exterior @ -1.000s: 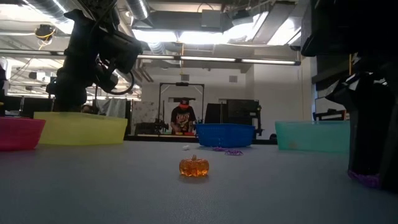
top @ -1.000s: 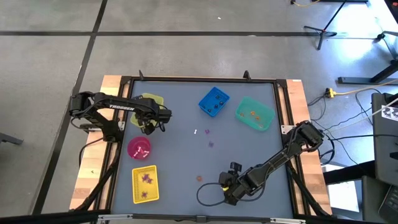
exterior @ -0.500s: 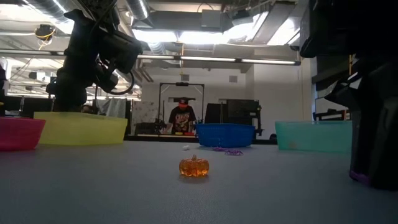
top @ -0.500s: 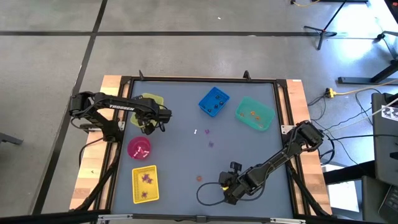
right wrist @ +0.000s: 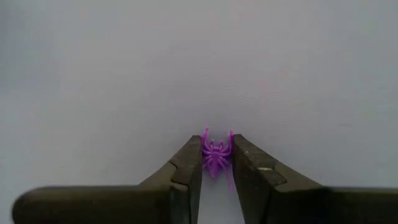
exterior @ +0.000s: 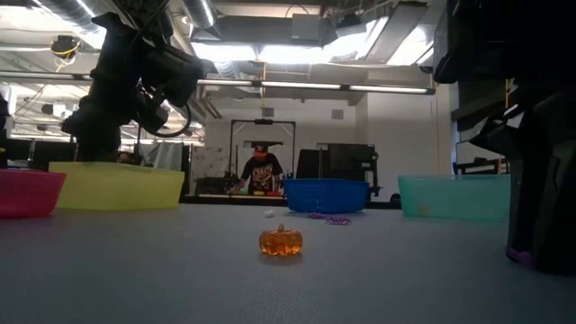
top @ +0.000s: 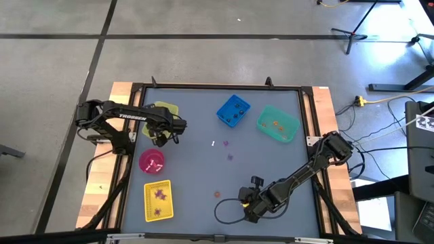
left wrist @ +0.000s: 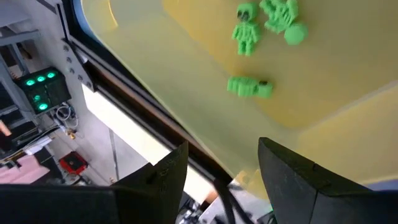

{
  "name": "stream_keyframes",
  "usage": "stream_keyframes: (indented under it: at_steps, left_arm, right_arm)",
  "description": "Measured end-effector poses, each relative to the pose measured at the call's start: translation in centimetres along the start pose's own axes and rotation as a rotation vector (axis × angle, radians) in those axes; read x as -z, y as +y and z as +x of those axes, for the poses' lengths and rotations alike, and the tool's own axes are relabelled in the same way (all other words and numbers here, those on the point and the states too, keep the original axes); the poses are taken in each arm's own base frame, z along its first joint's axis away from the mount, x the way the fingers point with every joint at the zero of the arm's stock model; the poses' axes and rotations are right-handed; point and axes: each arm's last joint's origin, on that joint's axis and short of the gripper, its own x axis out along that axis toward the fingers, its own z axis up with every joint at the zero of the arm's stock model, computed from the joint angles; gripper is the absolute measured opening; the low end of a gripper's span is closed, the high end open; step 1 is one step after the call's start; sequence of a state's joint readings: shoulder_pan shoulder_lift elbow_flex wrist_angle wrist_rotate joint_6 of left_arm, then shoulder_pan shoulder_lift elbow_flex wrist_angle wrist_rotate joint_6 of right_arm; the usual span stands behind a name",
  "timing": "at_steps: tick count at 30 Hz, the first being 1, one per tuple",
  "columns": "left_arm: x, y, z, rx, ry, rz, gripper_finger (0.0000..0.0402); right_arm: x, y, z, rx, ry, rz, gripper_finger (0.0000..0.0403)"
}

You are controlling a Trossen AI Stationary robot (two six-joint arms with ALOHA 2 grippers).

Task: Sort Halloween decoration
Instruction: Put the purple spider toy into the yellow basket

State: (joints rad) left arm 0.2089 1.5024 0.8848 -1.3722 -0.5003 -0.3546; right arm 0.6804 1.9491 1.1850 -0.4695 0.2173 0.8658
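The grey table point(top: 203, 129) carries five bins, and most of the sorting looks done. At the far left corner sits the round yellow bowl point(top: 167, 110), and the left wrist view shows green skeleton figures point(left wrist: 247, 37) lying in it. The teal bin point(top: 278, 125) at the far right holds a couple of orange pieces, the blue bin point(top: 233, 110) beside it holds dark ones, the yellow rectangular tray point(top: 158, 200) at the near left holds purple pieces, and the small pink bowl point(top: 152, 161) holds something pale that is too small to name.

The left gripper point(top: 163, 137) hangs over the near edge of the yellow bowl with its fingers partly open and nothing between them — it seems to be waiting there. The right gripper point(right wrist: 217, 163) is down at the table near the front edge, right of centre, and its fingers are pinched narrow on a purple spider point(right wrist: 215, 154) that rests on the table surface.

Loose pieces left on the table are few: an orange pumpkin point(exterior: 280, 240) in the near middle, two small purple trinkets point(top: 228, 150) toward the centre, and a tiny white piece point(top: 213, 143) next to them. By colour, the spider would most likely belong with the purple pieces in the yellow tray, well apart from where it is gripped now — across the near side of the table. So four pieces or so, plus the spider, appear to remain.
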Motion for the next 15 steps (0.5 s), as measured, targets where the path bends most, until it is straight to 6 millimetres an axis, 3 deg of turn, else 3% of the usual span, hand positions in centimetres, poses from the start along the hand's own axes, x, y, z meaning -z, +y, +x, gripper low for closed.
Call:
stream_keyframes:
  at_steps: [15]
  left_arm:
    - [0.9,0.7,-0.6,-0.006,-0.030,-0.014,0.0179]
  right_arm:
    - [-1.6,1.5,-1.2,-0.061,-0.038,0.005,0.0078]
